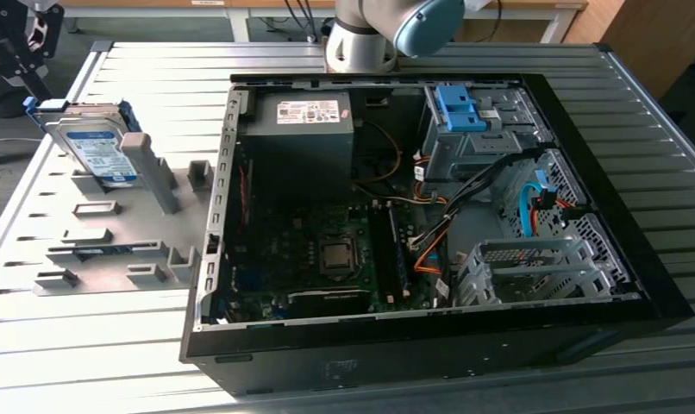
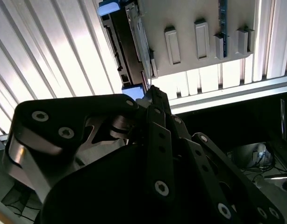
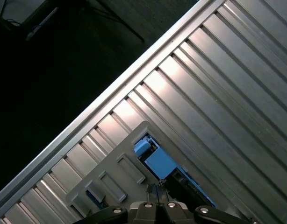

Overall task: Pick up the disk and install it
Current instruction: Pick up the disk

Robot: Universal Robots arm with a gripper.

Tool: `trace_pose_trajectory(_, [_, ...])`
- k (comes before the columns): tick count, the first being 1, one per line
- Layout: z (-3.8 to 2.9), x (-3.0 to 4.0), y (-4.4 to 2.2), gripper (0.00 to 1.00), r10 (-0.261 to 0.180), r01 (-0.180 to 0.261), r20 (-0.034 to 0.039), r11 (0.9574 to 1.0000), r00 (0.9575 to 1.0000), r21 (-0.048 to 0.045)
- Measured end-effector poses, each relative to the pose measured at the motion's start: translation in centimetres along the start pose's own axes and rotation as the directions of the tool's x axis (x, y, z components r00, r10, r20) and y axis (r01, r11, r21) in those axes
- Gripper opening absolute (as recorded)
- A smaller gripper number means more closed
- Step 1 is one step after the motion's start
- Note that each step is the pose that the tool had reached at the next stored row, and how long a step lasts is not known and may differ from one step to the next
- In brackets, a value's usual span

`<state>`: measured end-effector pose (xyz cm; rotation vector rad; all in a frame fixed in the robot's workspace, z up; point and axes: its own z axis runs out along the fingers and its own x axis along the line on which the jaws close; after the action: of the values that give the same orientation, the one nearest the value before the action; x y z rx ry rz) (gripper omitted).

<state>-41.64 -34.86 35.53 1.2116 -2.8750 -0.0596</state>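
— What does it all stand on?
— A ribbed metal table (image 1: 117, 345). Bright light glares off its slats in both wrist views.
— And beyond it?
— The exterior view has 2 wooden pieces: a desk edge (image 1: 532, 5) along the far side and a brown panel (image 1: 653, 43) at the exterior view's right. In the first wrist view, the floor (image 3: 50, 70) past the table's rim is dark.

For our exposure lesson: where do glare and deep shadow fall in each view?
Exterior view: glare whitens the table slats at the left, but the inside of the computer case lies in shade. Second wrist view: glare whitens the table slats; the claw is a dark silhouette. First wrist view: bright bands streak the slats; the floor beyond is black.
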Motion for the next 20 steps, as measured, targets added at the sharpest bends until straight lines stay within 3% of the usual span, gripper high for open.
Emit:
trace_pose_trajectory(6, [0.01,0.00,0.00,0.11,-0.066,0.066,-0.0029,0.9978,0.9978,0.0002])
trace_pose_trajectory(10, [0.04,0.00,0.00,0.11,-0.129,0.129,-0.0056,0.9917,0.9916,0.0001])
trace_pose_trajectory(16, [0.07,0.00,0.00,0.11,-0.228,0.228,-0.0088,0.9737,0.9736,-0.0008])
trace_pose_trajectory(20, [0.09,0.00,0.00,0.11,-0.287,0.287,-0.0082,0.9580,0.9580,-0.0032])
